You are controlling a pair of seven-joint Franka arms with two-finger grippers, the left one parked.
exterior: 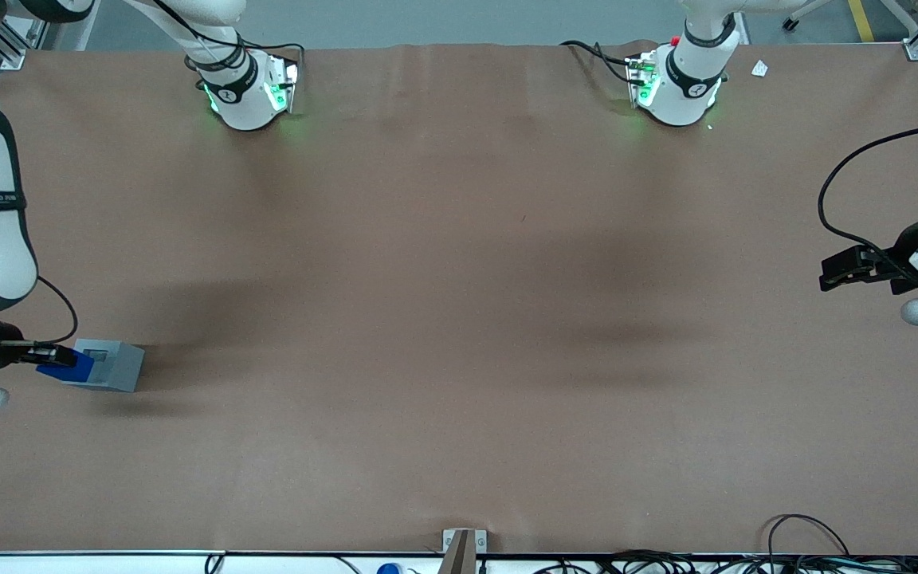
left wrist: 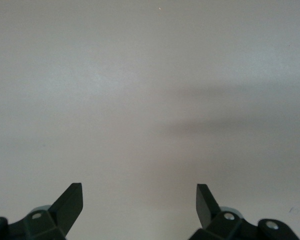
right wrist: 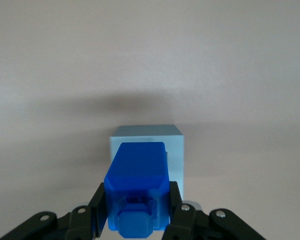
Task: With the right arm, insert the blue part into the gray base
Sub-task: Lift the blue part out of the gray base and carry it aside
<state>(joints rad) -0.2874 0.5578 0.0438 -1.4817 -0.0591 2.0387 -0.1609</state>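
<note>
Hand point(right wrist: 136, 207) clamped on blue part point(right wrist: 137, 185) — just above gray base point(right wrist: 176, 145).

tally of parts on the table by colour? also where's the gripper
Blue: 1, the blue part, held in the gripper beside the gray base.
Gray: 1, the gray base, on the table at the working arm's end.
Total: 2

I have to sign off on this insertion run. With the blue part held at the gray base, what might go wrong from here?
1. The tool is shut on the blue part, which partly hides the gray base from the wrist camera, so misalignment with the socket may go unnoticed.
2. The base stands loose on the table; an off-centre push could slide or tip it.
</note>
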